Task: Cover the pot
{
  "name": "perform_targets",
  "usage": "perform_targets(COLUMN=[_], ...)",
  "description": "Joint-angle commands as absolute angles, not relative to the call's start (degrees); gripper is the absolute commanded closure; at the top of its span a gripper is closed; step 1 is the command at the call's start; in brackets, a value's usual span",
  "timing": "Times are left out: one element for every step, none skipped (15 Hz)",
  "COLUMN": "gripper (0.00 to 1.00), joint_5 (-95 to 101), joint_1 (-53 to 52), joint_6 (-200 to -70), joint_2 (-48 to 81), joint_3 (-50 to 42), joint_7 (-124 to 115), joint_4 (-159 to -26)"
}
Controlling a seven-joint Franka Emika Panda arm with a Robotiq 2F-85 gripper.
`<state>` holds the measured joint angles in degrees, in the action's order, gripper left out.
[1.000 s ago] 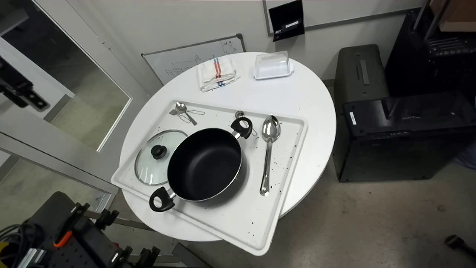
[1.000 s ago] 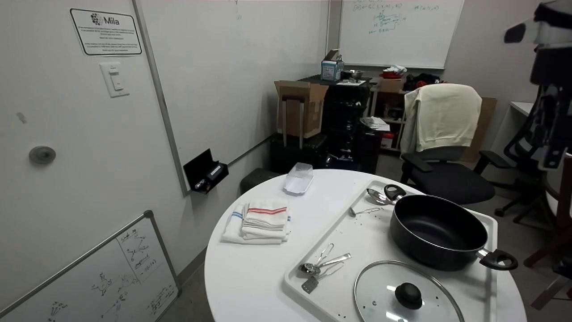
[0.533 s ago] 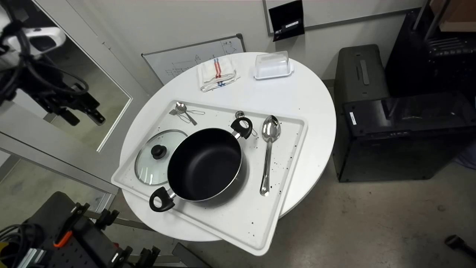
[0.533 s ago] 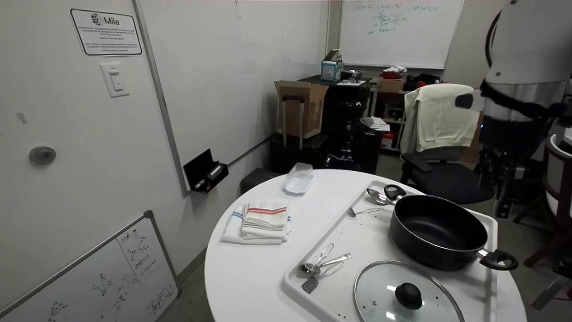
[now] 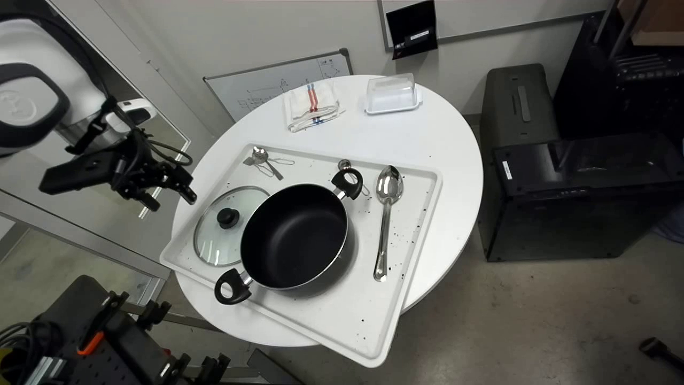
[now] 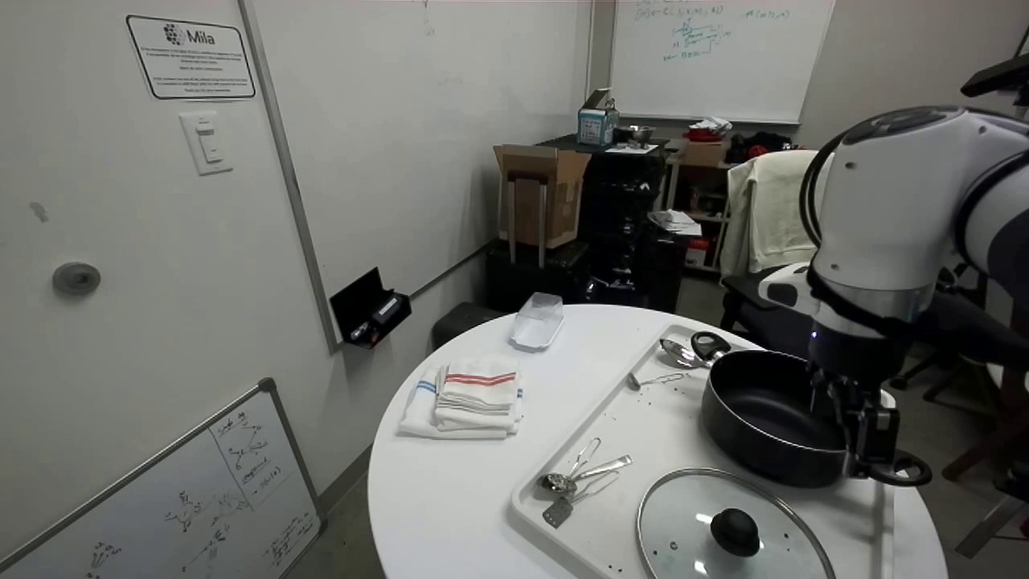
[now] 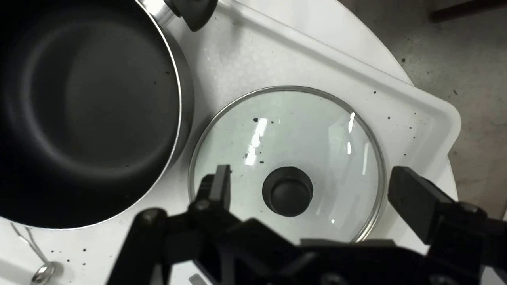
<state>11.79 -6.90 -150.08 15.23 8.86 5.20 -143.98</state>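
Observation:
The wide black pot (image 5: 294, 235) stands uncovered on the tray and also shows in an exterior view (image 6: 764, 410) and in the wrist view (image 7: 107, 111). The round glass lid (image 5: 211, 243) lies flat beside it, with its black knob (image 5: 228, 217) up; it also shows in an exterior view (image 6: 683, 515). My gripper (image 5: 171, 201) is open and empty, in the air above the lid. In the wrist view the knob (image 7: 288, 192) sits between the spread fingers (image 7: 309, 178), below them and apart. In an exterior view the gripper (image 6: 864, 465) hides part of the pot's rim and handle.
The white tray (image 5: 368, 321) rests on a round white table (image 5: 449, 144). A large spoon (image 5: 386, 214) lies beside the pot. Small utensils (image 5: 262, 158) lie near the tray's far edge. Folded towels (image 5: 312, 104) and a clear-covered butter dish (image 5: 393, 95) stand at the back.
The arm has come into view and moved inward and down over the tray, toward the lid. The pot, lid and utensils have not moved.

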Motion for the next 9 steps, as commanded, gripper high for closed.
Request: perform_targets(gripper=[0.00,0.00,0.00,0.00,0.00,0.00,0.00,0.00,0.00], joint_5=[15.14,15.39,15.76,16.23,16.54,16.90,17.09,17.44,17.52], joint_1=[-9.03,-9.49,-9.98,-10.73,-11.24,-11.87,-12.38,-13.09,-13.62], joint_6=[-152.83,-152.93,-153.13,-153.36,-153.58,-154.06,-154.40,-155.03,-155.43], joint_2=[24.35,26.26,28.09,30.15,31.64,33.69,35.15,37.05,38.57], joint_3=[6.92,6.71,6.32,5.73,5.36,4.80,4.37,3.70,3.27], joint_7=[5.17,5.24,5.24,4.84,4.93,4.67,4.61,4.36,4.22], joint_4=[-138.82,-137.70,-136.60,-135.28,-134.21,-132.75,-131.60,-130.16,-128.92])
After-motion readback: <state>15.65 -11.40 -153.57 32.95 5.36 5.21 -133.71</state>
